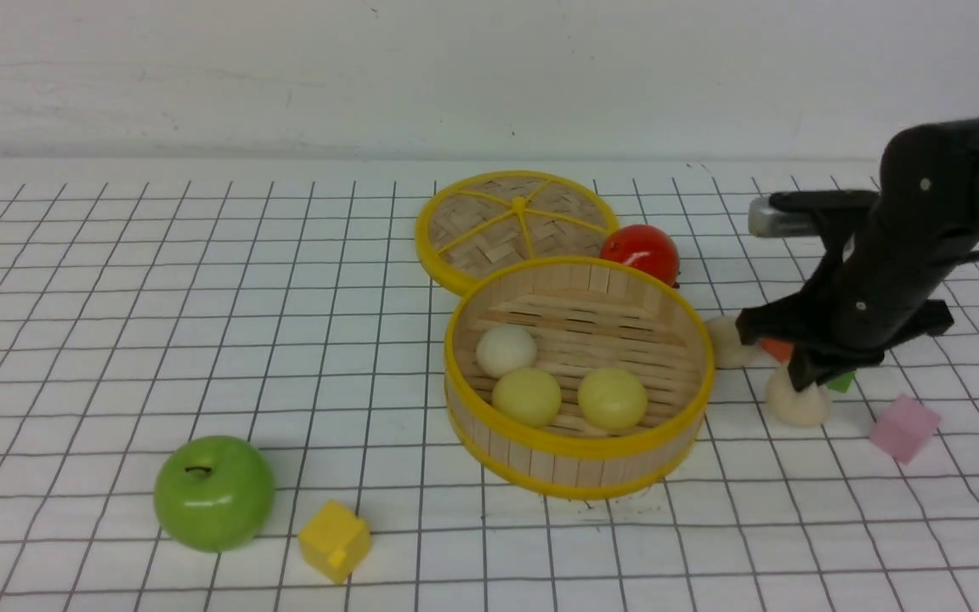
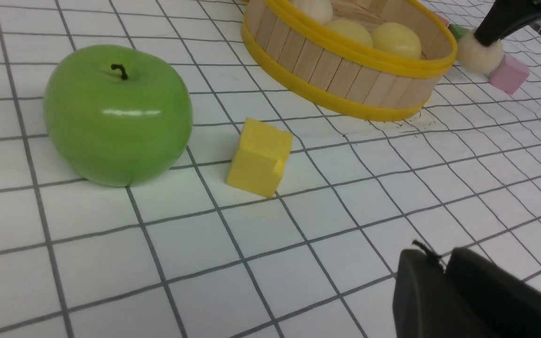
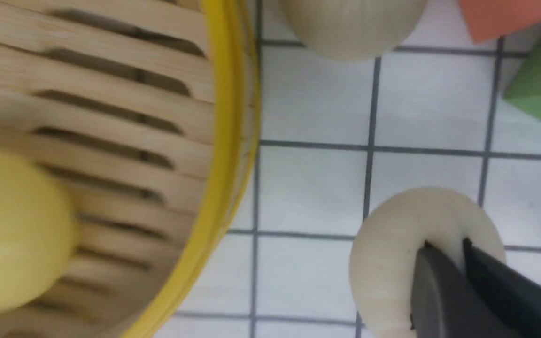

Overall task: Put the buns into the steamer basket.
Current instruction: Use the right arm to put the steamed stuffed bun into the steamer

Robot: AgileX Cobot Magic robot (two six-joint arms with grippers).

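A cream bun (image 1: 797, 406), at right centre of the front view near the basket (image 1: 579, 463), is pinched at its top by the closed right gripper (image 1: 802, 376) — the pick-up is in hand — and a lift over the rim, leftward, is called for next.

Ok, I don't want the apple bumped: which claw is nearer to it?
Left. The left claw is close by the green apple, near the yellow block; the right claw is far off beyond the steamer basket, pinching a white bun.
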